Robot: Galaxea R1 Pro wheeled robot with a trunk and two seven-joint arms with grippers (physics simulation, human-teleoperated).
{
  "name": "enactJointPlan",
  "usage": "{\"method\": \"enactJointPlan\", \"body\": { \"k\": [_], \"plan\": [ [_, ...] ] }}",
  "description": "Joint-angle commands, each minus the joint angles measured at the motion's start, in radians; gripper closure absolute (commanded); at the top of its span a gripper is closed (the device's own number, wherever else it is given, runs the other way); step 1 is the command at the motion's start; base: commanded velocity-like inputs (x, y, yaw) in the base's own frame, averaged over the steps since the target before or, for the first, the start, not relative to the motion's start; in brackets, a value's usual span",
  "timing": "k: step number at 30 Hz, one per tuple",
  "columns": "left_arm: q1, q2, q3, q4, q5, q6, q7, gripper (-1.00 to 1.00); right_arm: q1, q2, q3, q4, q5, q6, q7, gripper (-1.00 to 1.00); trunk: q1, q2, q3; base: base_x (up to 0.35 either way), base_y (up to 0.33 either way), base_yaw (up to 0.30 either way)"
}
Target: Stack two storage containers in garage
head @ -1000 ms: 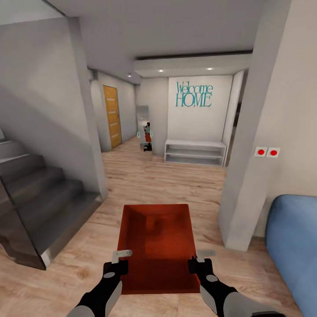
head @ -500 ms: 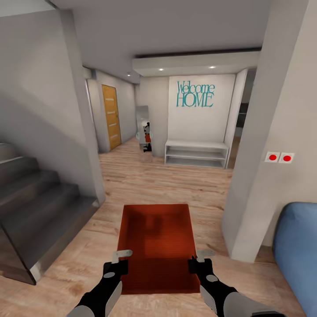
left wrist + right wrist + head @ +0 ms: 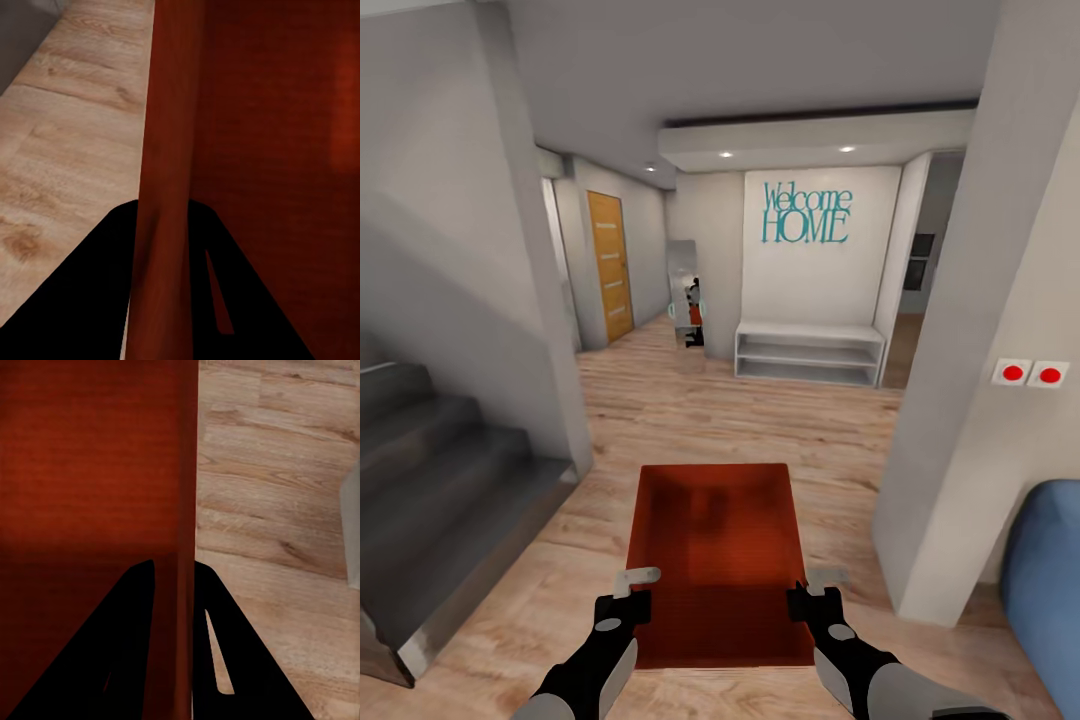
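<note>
Setting: hallway with a light wood plank floor (image 3: 730,420), white walls, and a "Welcome HOME" sign (image 3: 805,213) on the far wall.
Container: one red-orange container (image 3: 715,560), lidless and level, carried between the two grippers above the floor, its open side up.
Left gripper: the left gripper (image 3: 628,600) is clamped on the container's left wall near the middle; in the left wrist view (image 3: 165,285) one finger lies inside the wall and one outside.
Right gripper: the right gripper (image 3: 812,598) is clamped on the right wall, directly across from the left gripper; in the right wrist view (image 3: 174,645) its fingers straddle the thin wall.
Beyond the grippers: a low white shelf (image 3: 810,352) under the sign, a wooden door (image 3: 610,265) farther to the left.
Left of the left gripper: grey stairs (image 3: 440,480).
Right of the right gripper: a white pillar (image 3: 960,400) with two red switches (image 3: 1030,374), and a blue sofa (image 3: 1045,580).
</note>
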Motion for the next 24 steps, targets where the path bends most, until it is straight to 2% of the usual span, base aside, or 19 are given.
{"method": "enactJointPlan", "body": {
  "k": [1, 24],
  "plan": [
    [-0.001, 0.002, 0.028, -0.044, -0.015, 0.002, 0.009, 1.0, 0.0, -0.003, -0.017, 0.002, 0.0, -0.003, -0.008, 1.0, 0.001, -0.001, -0.001, 0.321, 0.0, 0.0],
    [-0.001, 0.002, 0.028, -0.044, -0.015, 0.002, 0.009, 1.0, 0.0, -0.003, -0.017, 0.002, 0.0, -0.003, -0.008, 1.0, 0.001, -0.001, -0.001, 0.321, 0.0, 0.0]
  ]
}}
